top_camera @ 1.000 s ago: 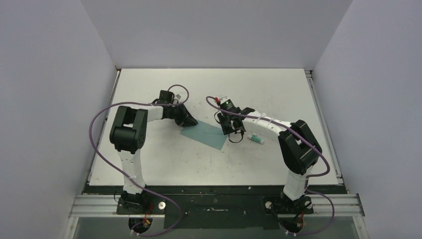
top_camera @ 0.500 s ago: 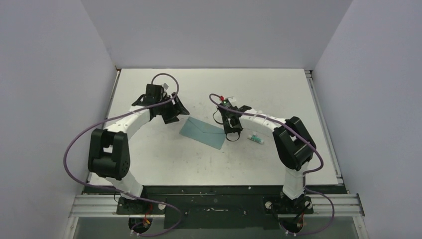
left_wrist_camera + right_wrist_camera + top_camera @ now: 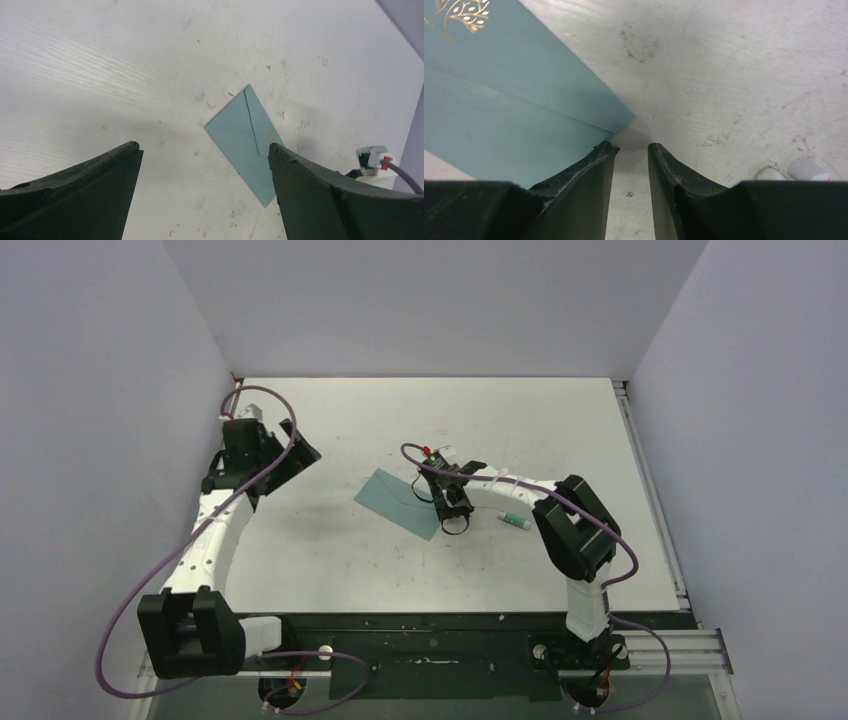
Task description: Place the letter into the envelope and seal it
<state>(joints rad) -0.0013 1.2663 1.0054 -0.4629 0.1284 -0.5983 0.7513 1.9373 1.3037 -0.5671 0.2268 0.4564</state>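
The teal envelope (image 3: 395,500) lies flat near the table's middle with its pointed flap folded down; the left wrist view shows the envelope (image 3: 245,135) ahead. The letter is out of view. My left gripper (image 3: 298,453) is far off to the envelope's left, raised, and the left gripper (image 3: 202,147) has its jaws wide open and empty. My right gripper (image 3: 450,502) sits low at the envelope's right corner. In the right wrist view the gripper (image 3: 632,146) is open by a narrow gap with bare table between its fingers, and its left finger overlaps the envelope (image 3: 499,110).
A small white glue stick (image 3: 513,519) with a green cap lies just right of the right gripper, and the glue stick (image 3: 806,170) shows at the right wrist view's lower right. Grey walls close the table on three sides.
My left arm swung away from the envelope to the far left and its gripper opened wide. My right gripper slid slightly left with the envelope and opened a little.
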